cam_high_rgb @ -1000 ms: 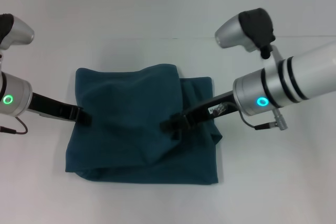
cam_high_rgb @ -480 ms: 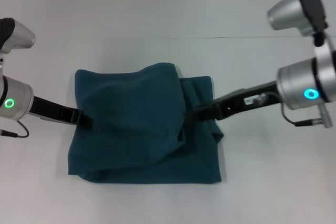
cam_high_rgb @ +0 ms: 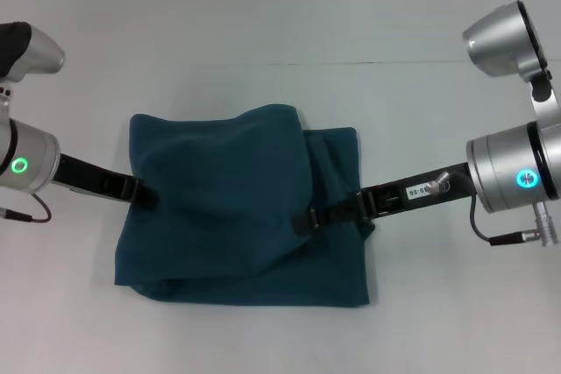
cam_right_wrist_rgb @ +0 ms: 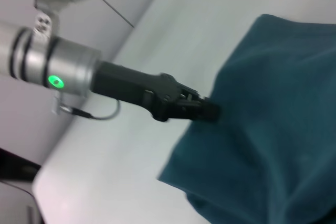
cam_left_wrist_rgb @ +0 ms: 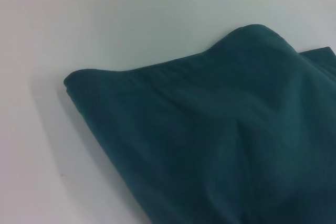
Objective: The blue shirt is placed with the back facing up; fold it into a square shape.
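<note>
Shirt (cam_high_rgb: 237, 208), dark teal-blue and plain, lay on the white table (cam_high_rgb: 280, 24) in the middle of the head view, folded into a rough, thick rectangle. A loose upper layer (cam_high_rgb: 219, 181) covered most of it and bulged up in soft humps, with its far edge wavy and its right edge running at a slant. Beside that edge a narrower strip of the lower layer (cam_high_rgb: 337, 151) showed along the right side, reaching a squared far corner. The near edge was fairly straight, with a rolled fold at the near left corner. In the left wrist view the cloth (cam_left_wrist_rgb: 220, 145) filled the lower right of the frame as a raised mound, with one rounded corner resting on the table.

Left gripper (cam_high_rgb: 145, 196) was at the shirt's left edge, about halfway along it, its black fingers touching the cloth. The right wrist view showed the same gripper (cam_right_wrist_rgb: 207, 109) with its tip buried in the fabric edge; the fingers looked close together, but whether they pinched the cloth could not be told.

Right gripper (cam_high_rgb: 307, 219) reached in from the right across the lower strip, its tip at the slanted edge of the upper layer, near the shirt's middle. Its fingers were dark against the dark cloth, so whether they were apart, closed or gripping could not be told.
</note>
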Robot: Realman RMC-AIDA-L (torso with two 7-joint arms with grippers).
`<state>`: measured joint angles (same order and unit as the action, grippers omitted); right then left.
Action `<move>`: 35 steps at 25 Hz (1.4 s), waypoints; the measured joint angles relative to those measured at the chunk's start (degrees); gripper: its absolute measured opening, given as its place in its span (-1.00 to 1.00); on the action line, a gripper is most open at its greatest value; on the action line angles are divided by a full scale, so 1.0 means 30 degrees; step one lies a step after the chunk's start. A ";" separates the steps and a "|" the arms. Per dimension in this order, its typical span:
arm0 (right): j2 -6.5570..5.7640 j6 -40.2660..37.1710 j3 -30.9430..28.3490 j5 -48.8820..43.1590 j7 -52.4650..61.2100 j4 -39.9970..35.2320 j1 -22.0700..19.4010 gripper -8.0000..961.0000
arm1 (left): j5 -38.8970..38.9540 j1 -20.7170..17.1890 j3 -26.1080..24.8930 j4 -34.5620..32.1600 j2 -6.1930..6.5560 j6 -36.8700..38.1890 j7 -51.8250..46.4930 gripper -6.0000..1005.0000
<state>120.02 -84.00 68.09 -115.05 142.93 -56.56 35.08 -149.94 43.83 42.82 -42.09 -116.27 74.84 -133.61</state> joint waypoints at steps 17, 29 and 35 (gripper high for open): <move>-0.0103 0.1355 -0.0348 -0.0855 0.0743 0.2825 0.0058 0.34 | 0.0001 0.0031 -0.0044 0.0262 -0.0024 -0.0014 0.0530 -0.81; 0.0010 0.3063 -0.0307 -0.0695 -0.0749 0.5586 0.2055 0.33 | 0.0002 -0.0104 -0.0014 0.0262 -0.0064 0.0070 0.0776 -0.81; 0.0044 0.4184 -0.0058 -0.0691 -0.0804 0.6416 0.2761 0.33 | 0.0002 -0.0108 0.0001 0.0262 -0.0063 0.0079 0.0825 -0.81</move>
<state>120.15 -71.45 67.91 -117.12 140.52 -37.32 43.37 -149.94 43.50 42.82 -41.31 -116.46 75.08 -131.14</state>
